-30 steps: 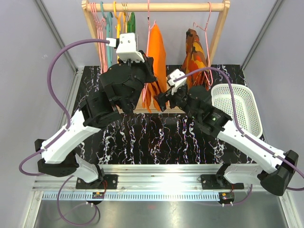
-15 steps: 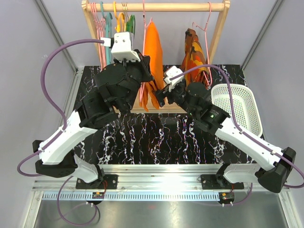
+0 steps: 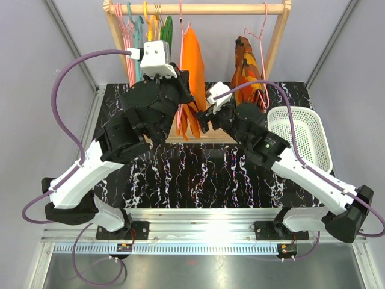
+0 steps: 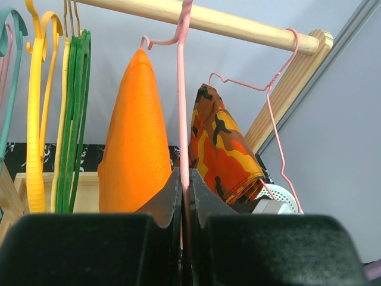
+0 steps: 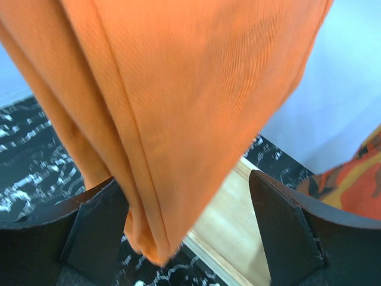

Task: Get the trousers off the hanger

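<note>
Top view, rack: a wooden rail (image 3: 240,9) stands over the far side of the black marbled table (image 3: 198,174).
Top view, trousers (image 3: 192,60): plain orange, draped over the pale-pink wire hanger (image 3: 180,24) near the rail's middle, ends hanging down to the rack's foot.
Top view, left gripper (image 3: 183,81): raised beside the trousers' left edge, at the hanger's wire.
Top view, right gripper (image 3: 204,120): low, at the trousers' hanging ends.
Top view, neighbours: green hangers (image 3: 166,27) and a yellow hanger (image 3: 147,18) to the left, a camouflage garment (image 3: 245,66) to the right, a white basket (image 3: 289,109) at the table's right edge.

Left wrist, left gripper (image 4: 185,179): clenched on the hanger (image 4: 184,89); the pink wire runs straight up from between the closed jaws to the rail (image 4: 238,24).
Left wrist, trousers (image 4: 137,137): just left of that wire, hanging as a narrow orange fold.
Left wrist, others: camouflage garment (image 4: 223,149) to the right, green hangers (image 4: 77,119) and yellow hanger (image 4: 34,119) to the left.

Right wrist, right gripper (image 5: 184,196): jaws spread wide, one of the fingers (image 5: 95,232) on each side of the cloth.
Right wrist, trousers (image 5: 178,89): lower end hangs between the jaws, close against the left finger, clear of the right.
</note>
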Controlling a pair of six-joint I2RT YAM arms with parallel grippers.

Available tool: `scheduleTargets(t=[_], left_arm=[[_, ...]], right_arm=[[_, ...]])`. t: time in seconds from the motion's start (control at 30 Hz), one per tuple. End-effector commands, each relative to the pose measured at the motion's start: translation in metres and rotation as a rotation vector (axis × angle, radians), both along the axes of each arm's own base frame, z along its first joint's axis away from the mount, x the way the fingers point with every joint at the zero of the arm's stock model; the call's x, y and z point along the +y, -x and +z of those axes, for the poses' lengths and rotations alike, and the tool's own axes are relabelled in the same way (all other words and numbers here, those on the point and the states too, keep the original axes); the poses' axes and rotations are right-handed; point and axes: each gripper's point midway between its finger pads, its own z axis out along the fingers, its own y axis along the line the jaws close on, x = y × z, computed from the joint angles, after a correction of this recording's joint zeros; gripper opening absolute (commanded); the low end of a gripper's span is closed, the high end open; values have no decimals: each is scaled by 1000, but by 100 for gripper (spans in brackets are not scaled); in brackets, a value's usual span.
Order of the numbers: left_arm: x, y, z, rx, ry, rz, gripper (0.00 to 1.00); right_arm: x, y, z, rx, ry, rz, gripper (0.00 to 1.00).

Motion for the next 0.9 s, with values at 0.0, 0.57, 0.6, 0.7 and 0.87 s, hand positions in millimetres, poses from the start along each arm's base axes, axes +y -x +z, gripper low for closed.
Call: scheduleTargets(t=[0.0,0.57,0.6,0.7,0.87], left_arm=[[24,11,68,-120,285,2,0],[-10,-7,29,-13,252,-57,0],[-10,-8,29,-11,252,-61,0],[-11,-6,32,-11,257,-74,0],[-14,-3,35,-11,262,-102,0]], right_arm=[[12,4,54,-70,-155,43,87],[0,-2,115,-294,-161,-14,84],[6,-1,111,-300,-143,18,84],[19,-1,96,-311,-77,76,82],[34,-4,82,-314,-36,122,78]])
